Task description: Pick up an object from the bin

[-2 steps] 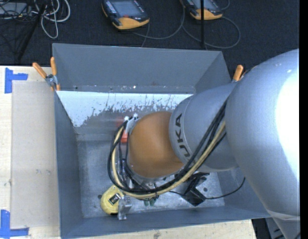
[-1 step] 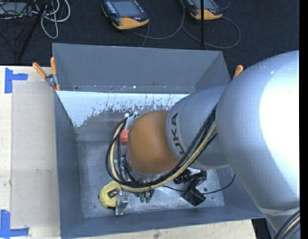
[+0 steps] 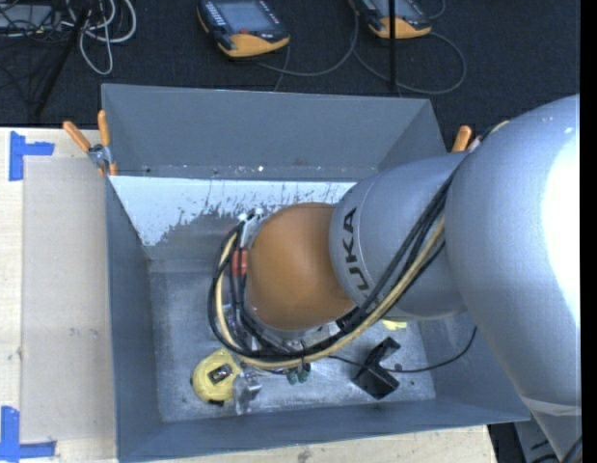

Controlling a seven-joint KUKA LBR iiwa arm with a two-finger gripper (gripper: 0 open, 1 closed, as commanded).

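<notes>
**Gripper low at the bin's 7 o'clock, a yellow thing just beside it**

The arm reaches in from 3 o'clock, and its orange cover point(image 3: 290, 263) and looped cables point(image 3: 226, 307) hide much of the grey bin point(image 3: 173, 326). Below the cover, the gripper point(image 3: 246, 392) sits low over the floor near the front wall, at about 7 o'clock in the bin. Its tip is mostly screened by the wrist, so I cannot tell whether it is released or clenched, or whether it has anything in it.

The nearest thing is a rounded yellow thing point(image 3: 211, 376) with a dark patch on top. It lies just beside the gripper, toward 9 o'clock from it, and may be touching it. It looks nearly as wide as it is long, with perhaps a slight long axis from 11 to 5 o'clock, and no clear pointing end.

A black angular piece point(image 3: 378, 370) lies well apart at the bin's 5 o'clock, its length running from 1 to 7 o'clock.

In my judgement, any pick here depends on a small shift toward 9 o'clock.
</notes>
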